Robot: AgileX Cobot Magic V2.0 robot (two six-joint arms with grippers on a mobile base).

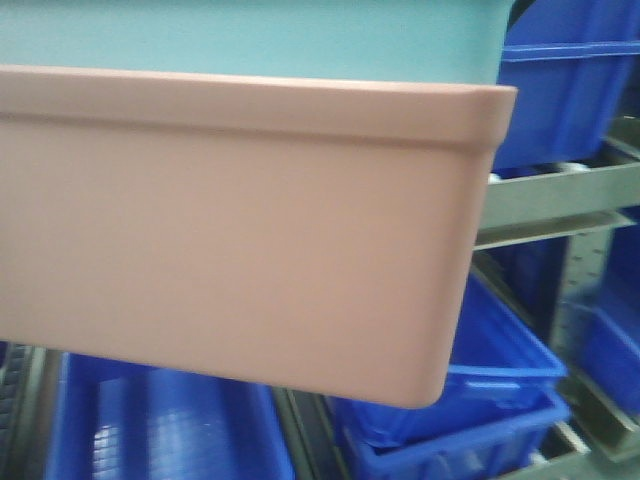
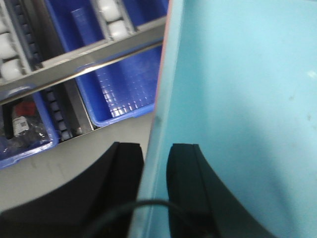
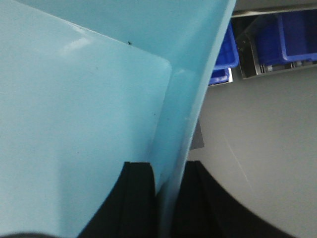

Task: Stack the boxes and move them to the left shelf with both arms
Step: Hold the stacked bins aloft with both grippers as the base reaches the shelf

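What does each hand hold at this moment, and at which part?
The light blue tub, nested in the pink tub. The left hand pinches one side wall, a finger on each face; the right hand pinches another wall likewise.

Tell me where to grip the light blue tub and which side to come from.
Grip the light blue tub by its thin upright walls at opposite ends, from above: one finger inside, one outside. It sits nested in the pink tub, so only its rim stands free. The left gripper and right gripper pinch it so.
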